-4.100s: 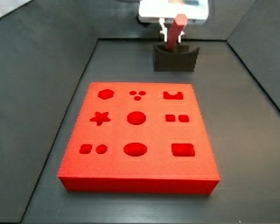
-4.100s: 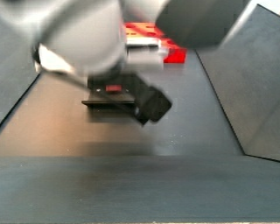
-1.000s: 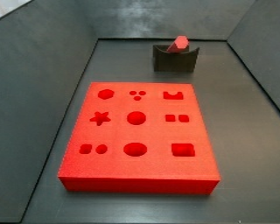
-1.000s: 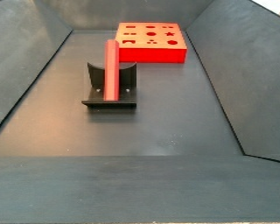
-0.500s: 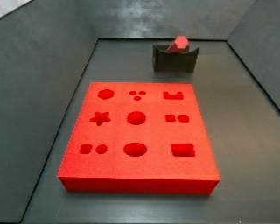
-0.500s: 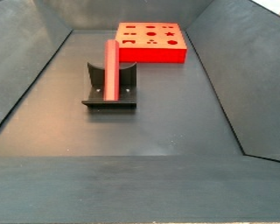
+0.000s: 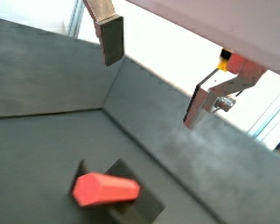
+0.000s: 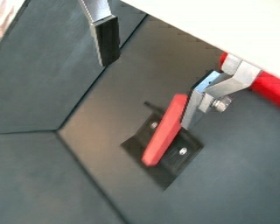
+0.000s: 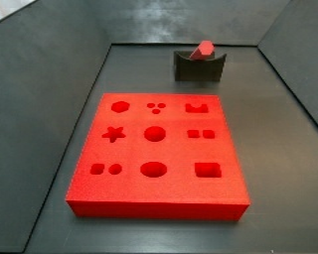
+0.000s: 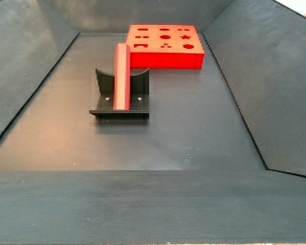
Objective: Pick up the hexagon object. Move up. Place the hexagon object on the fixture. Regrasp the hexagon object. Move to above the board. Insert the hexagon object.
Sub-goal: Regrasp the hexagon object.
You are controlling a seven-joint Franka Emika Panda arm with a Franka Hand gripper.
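The hexagon object [image 9: 203, 49] is a slim red bar lying slanted in the notch of the dark fixture [image 9: 199, 67], at the far end of the floor beyond the red board [image 9: 155, 159]. In the side view from the opposite end, the bar [image 10: 121, 72] rests on the fixture [image 10: 120, 107] with the board [image 10: 167, 46] behind. My gripper [image 8: 152, 77] is out of both side views. Both wrist views show it open, high above the bar [image 8: 168, 131] and fixture [image 8: 160, 157], nothing between its fingers [image 7: 111, 39]. The bar's hexagonal end [image 7: 105, 189] faces the camera.
Dark sloping walls [image 9: 43, 60] close in the floor on the sides and back. The board's recesses, among them a hexagon [image 9: 119, 105] and a star [image 9: 114, 134], hold nothing. A red edge of the board [image 8: 262, 85] shows in a wrist view.
Four seconds ago my gripper stood at the fixture with the bar; it has since let go and left both side views. Over the last second nothing has moved.
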